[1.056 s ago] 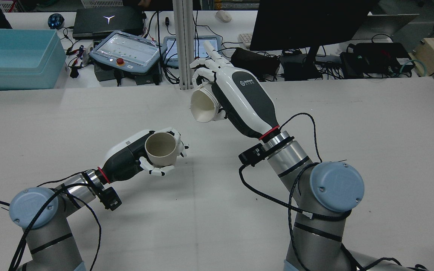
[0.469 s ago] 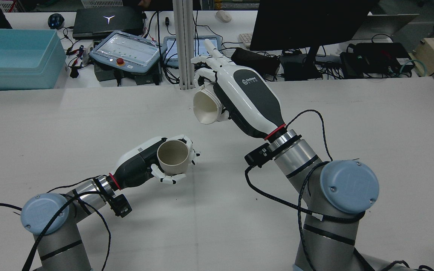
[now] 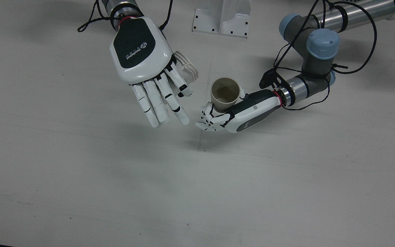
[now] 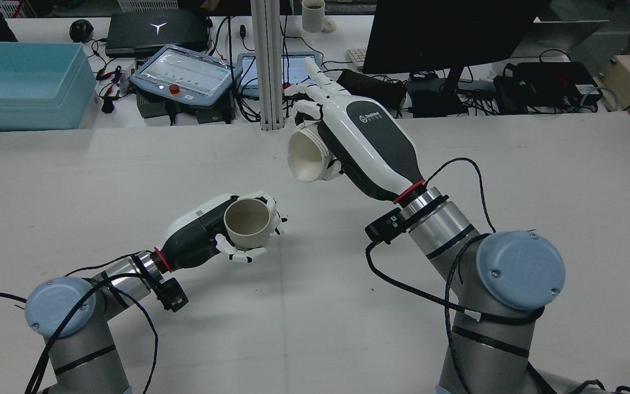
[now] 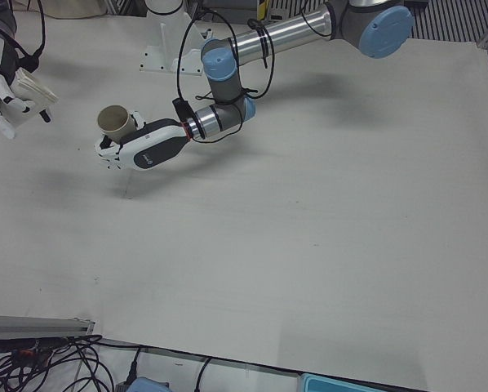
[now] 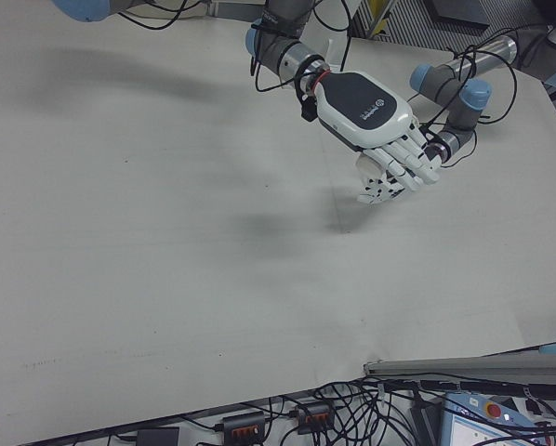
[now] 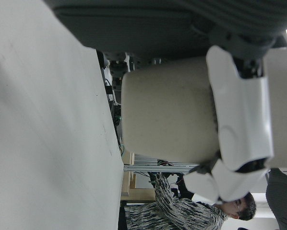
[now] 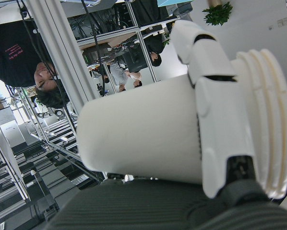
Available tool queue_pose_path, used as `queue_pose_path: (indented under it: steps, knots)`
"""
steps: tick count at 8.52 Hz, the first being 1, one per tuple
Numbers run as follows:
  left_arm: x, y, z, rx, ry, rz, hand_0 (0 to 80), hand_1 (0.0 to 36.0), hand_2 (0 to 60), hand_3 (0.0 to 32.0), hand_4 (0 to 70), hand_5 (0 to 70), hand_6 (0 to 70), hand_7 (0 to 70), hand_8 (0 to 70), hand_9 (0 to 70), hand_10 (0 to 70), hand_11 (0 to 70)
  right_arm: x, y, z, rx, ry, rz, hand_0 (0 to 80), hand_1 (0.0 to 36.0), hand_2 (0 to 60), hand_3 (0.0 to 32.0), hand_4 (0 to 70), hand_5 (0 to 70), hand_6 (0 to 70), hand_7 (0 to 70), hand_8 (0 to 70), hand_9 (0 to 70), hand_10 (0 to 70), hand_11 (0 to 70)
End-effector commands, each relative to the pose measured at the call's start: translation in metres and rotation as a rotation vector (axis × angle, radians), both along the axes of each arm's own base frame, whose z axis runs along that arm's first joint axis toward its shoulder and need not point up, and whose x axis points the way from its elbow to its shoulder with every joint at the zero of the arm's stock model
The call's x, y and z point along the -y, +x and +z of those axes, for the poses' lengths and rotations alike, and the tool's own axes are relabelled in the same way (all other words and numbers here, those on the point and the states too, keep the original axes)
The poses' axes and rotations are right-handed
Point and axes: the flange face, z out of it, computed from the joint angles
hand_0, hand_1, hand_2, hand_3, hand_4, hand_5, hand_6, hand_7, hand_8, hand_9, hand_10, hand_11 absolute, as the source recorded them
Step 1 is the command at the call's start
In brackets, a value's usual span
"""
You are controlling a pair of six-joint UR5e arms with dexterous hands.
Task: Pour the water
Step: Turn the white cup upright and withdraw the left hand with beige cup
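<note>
My left hand (image 4: 205,232) is shut on a beige cup (image 4: 246,220) and holds it upright, just above the table, mouth open upward. It also shows in the front view (image 3: 224,93) and the left-front view (image 5: 113,122). My right hand (image 4: 369,145) is shut on a white cup (image 4: 307,156) with a ribbed rim. It holds this cup higher, tilted on its side, mouth facing down-left toward the beige cup. The two cups are apart. In the front view the right hand (image 3: 142,58) covers most of the white cup (image 3: 188,68). No water shows.
An aluminium post (image 4: 268,65) stands at the table's far side. Behind it a desk holds a blue bin (image 4: 19,82), a teach pendant (image 4: 184,74) and a monitor (image 4: 446,33).
My left hand has carried the beige cup to the right, toward the white cup. My right hand has shifted slightly right, with the white cup still tilted.
</note>
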Motion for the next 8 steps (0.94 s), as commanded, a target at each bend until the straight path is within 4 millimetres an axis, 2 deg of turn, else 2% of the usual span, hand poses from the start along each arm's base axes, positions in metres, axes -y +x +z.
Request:
queue_pose_path:
  steps: [1,2,3,4,5,6,7,8]
  knots:
    - [0.024,-0.049,0.053,0.031,-0.076,-0.043,55.0,36.0,60.0,0.0,21.5,70.0,48.8,60.6,31.6,43.4,12.6,21.1,0.013,0.024,0.016,0.082,-0.036,-0.005,63.9,28.1,19.9,0.0,31.6,70.0,14.2,24.8,1.8,3.5,6.6,12.0]
    - [0.039,-0.089,0.089,0.037,-0.108,-0.086,55.3,36.0,60.0,0.0,20.9,70.0,48.3,59.8,31.7,43.6,12.6,21.1,0.020,0.040,0.038,0.129,-0.073,-0.021,62.9,27.4,19.8,0.0,33.8,70.0,13.3,22.9,1.6,3.1,6.3,11.5]
    - [0.042,-0.135,0.141,0.055,-0.153,-0.127,55.5,36.0,60.0,0.0,20.8,70.0,48.3,59.8,31.8,43.6,12.5,20.9,0.024,0.063,0.084,0.217,-0.162,-0.027,62.0,27.5,21.6,0.0,34.4,69.0,12.1,19.9,1.4,2.5,5.4,10.1]
    - [0.042,-0.186,0.190,0.081,-0.186,-0.182,55.4,36.0,60.0,0.0,21.1,70.0,48.8,60.0,32.0,43.8,12.6,21.0,0.022,0.076,0.134,0.304,-0.255,-0.055,62.6,28.9,24.0,0.0,33.3,62.8,10.8,15.8,1.1,1.7,4.8,9.4]
    - [0.041,-0.234,0.225,0.096,-0.222,-0.237,55.0,36.0,60.0,0.0,21.1,70.0,49.6,59.5,32.9,44.5,12.4,20.8,0.026,0.087,0.168,0.372,-0.318,-0.072,62.2,28.9,25.1,0.0,34.7,54.1,9.6,12.6,0.9,1.1,4.8,9.4]
    - [0.033,-0.279,0.261,0.124,-0.255,-0.293,54.3,36.0,60.0,0.0,20.4,70.0,48.8,58.8,32.8,44.5,12.4,20.6,0.031,0.097,0.197,0.444,-0.370,-0.088,60.4,28.1,25.6,0.0,32.5,51.1,8.9,11.1,0.7,0.8,5.0,9.5]
    - [0.008,-0.314,0.309,0.160,-0.293,-0.345,53.1,36.0,60.0,0.0,19.1,70.0,47.2,57.7,32.7,44.7,12.4,20.6,0.035,0.103,0.223,0.518,-0.420,-0.108,59.1,27.5,24.8,0.0,28.5,49.2,8.5,10.1,0.7,0.6,4.6,9.1]
    - [-0.010,-0.343,0.348,0.139,-0.341,-0.442,53.0,36.0,60.0,0.0,19.7,70.0,47.4,57.5,33.3,45.2,12.6,20.8,0.040,0.113,0.242,0.565,-0.452,-0.107,58.4,26.9,24.1,0.0,25.5,47.3,7.8,9.0,0.5,0.4,4.5,8.8]
